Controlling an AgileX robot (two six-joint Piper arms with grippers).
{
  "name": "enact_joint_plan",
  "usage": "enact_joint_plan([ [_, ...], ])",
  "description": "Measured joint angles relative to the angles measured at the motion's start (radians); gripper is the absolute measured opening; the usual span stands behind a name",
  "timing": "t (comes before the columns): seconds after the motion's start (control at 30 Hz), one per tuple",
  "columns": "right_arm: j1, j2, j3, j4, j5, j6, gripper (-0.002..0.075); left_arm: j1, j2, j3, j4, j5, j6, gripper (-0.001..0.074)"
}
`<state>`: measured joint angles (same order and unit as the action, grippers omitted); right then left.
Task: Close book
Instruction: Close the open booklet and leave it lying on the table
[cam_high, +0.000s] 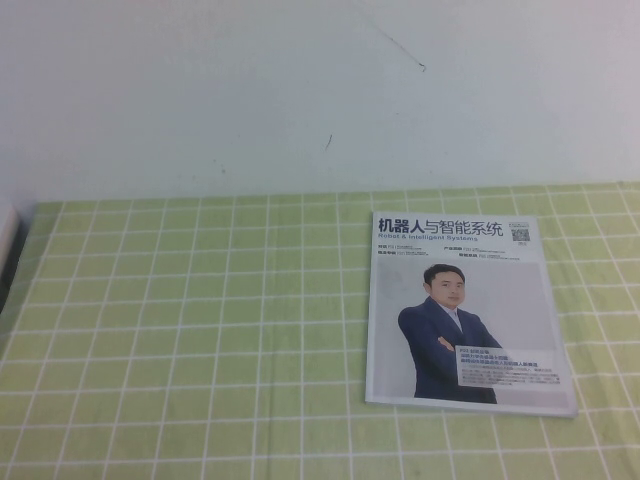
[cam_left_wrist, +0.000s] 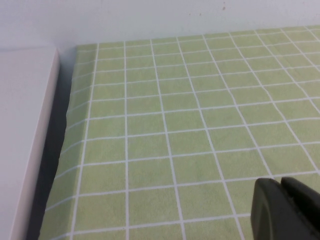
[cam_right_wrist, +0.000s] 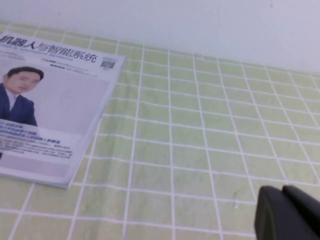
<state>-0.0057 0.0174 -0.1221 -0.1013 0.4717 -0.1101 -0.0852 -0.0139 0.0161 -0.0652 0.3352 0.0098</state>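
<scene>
Glossy paper and thin by the look of it, so the book (cam_high: 468, 310) is probably light, floppy and a bit slippery. I'd go for the free long edge of the cover rather than the spine, though honestly it already lies shut, cover up, flat on the right half of the green checked mat (cam_high: 180, 330). The high view shows the whole book but neither arm, while the right wrist view has the right gripper (cam_right_wrist: 287, 212) over bare mat off the book's corner and the left wrist view has the left gripper (cam_left_wrist: 285, 210) over the mat's left side near a white slab (cam_left_wrist: 25, 125), and I can't tell if either is open or closed.
</scene>
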Motion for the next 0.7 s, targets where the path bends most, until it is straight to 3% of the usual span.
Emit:
enact_joint_plan([
  [0.17,-0.005,-0.029,0.126,-0.012,-0.051,-0.006,-0.0003,0.0,0.0,0.0,0.0,0.0,0.0,-0.0004],
  [0.7,-0.003,-0.029,0.14,0.003,-0.116,0.006,-0.0003,0.0,0.0,0.0,-0.002,0.0,0.0,-0.0004],
])
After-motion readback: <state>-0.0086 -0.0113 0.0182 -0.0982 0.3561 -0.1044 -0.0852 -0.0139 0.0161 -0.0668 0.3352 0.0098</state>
